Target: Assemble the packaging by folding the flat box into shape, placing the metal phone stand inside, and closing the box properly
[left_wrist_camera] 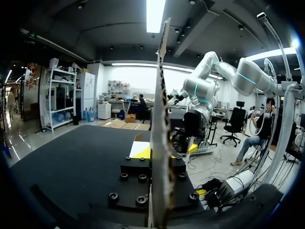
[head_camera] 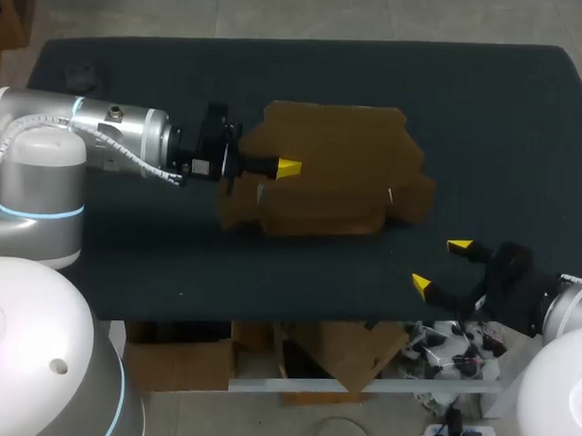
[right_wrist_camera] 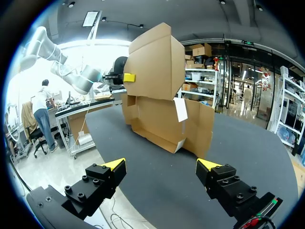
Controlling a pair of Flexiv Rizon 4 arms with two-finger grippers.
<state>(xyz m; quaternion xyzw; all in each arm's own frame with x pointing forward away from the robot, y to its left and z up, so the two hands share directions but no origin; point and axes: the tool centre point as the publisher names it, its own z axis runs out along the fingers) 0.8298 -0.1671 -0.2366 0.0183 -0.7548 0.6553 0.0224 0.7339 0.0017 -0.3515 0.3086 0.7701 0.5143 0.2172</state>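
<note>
On the dark table point(head_camera: 527, 112) the cardboard box point(head_camera: 322, 181) sits at the frame's centre only partly folded, panels splayed and one flap raised. I judge the task early: shaping is unfinished, the metal phone stand shows in no view, and loading and closing remain. The left gripper point(head_camera: 288, 168) comes in from the left, its fingers pinched on that raised flap. The right gripper point(head_camera: 439, 265) waits at the lower right, spread wide and empty, apart from the box's near corner.
</note>
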